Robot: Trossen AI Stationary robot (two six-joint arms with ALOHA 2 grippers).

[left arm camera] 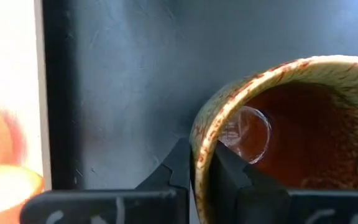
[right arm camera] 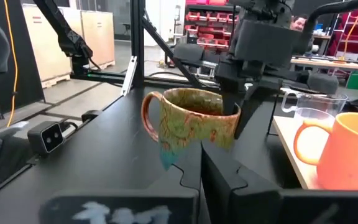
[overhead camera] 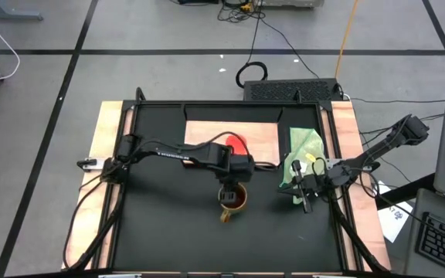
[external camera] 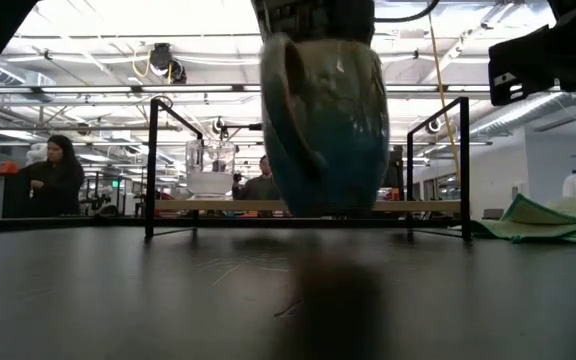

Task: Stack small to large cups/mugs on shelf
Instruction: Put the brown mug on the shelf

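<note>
My left gripper (overhead camera: 232,185) hangs over the middle of the black table, shut on the brown mug (overhead camera: 235,200), whose handle (overhead camera: 226,217) points to the near edge. The low view shows the mug (external camera: 324,125) clear of the table top. The orange cup (right arm camera: 347,149) and the clear glass cup (right arm camera: 309,112) stand upright on the light-wood shelf (overhead camera: 207,131) behind it. My right gripper (overhead camera: 304,199) waits shut at the right, beside the green cloth, touching nothing. My left gripper pinches the mug's rim (left arm camera: 197,146) on the side opposite the handle, one finger (left arm camera: 232,171) inside the mug and one (left arm camera: 176,168) outside. The fingers come slanting down from above and from the far left. The mug hangs below them, mouth up, slightly tilted, clear of the table.
A light green cloth (overhead camera: 303,153) lies at the right of the shelf. A black metal frame (external camera: 151,165) rises around the table's far part. People (external camera: 56,175) stand in the room beyond. Bare black table (overhead camera: 176,232) lies toward the near edge.
</note>
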